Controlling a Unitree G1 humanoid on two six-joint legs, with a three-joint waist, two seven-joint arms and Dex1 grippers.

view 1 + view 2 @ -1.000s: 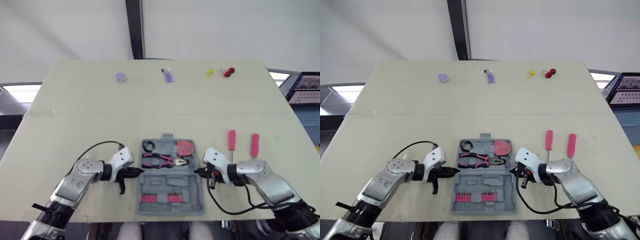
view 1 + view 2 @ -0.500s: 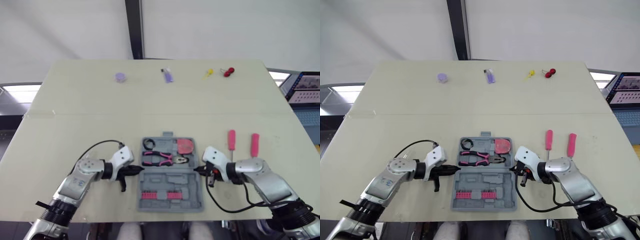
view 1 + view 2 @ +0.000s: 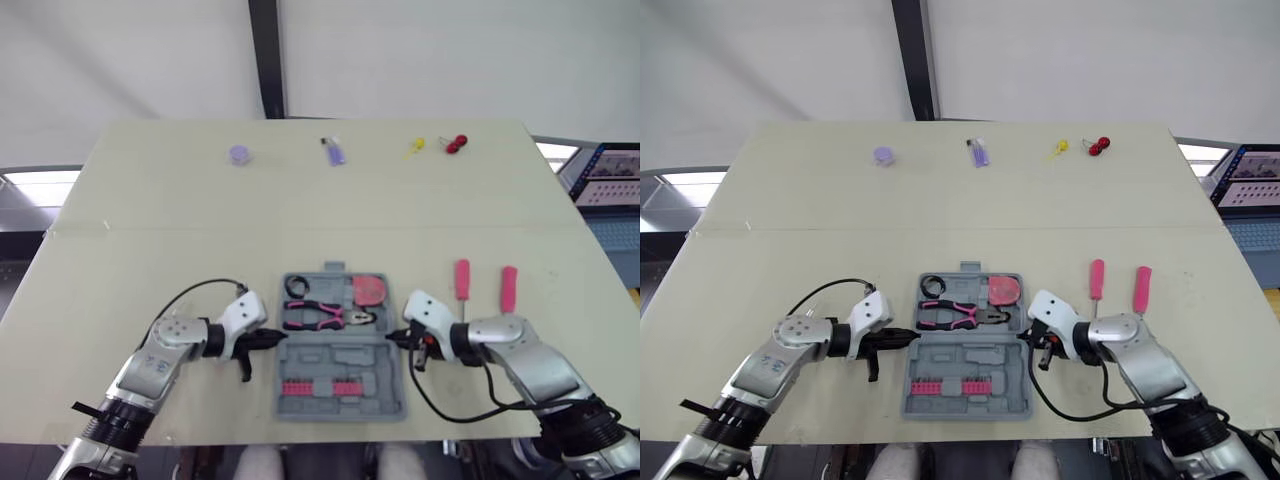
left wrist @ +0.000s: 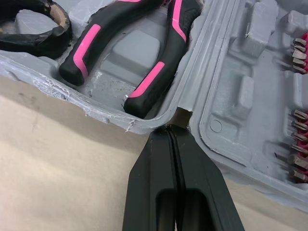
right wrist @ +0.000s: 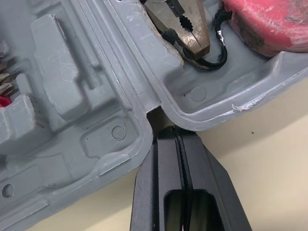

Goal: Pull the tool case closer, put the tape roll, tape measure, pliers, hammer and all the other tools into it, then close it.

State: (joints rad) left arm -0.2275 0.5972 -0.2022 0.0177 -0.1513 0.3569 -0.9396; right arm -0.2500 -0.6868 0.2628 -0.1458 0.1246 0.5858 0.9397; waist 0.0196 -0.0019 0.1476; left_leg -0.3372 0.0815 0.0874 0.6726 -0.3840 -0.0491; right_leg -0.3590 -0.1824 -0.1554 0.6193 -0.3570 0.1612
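The left gripper (image 4: 174, 132) has its fingers pressed together, the tips poked into the hinge notch on its side of the open case (image 3: 340, 356). Just past those tips lie the pliers (image 4: 139, 53) and the tape roll (image 4: 33, 30). The right gripper (image 5: 179, 132), fingers likewise squeezed together on nothing, meets the opposite notch, with the tape measure (image 5: 269, 24) close ahead. Screwdrivers (image 3: 463, 280) lie on the table (image 3: 200, 210) beyond it.

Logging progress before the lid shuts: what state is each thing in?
Tool case: open, flat on table.
Pliers: inside case.
Tape roll: inside case.
Tape measure: inside case.
Screwdrivers: outside, lying on table.
Left gripper: shut, at case's left edge.
Right gripper: shut, at case's right edge.
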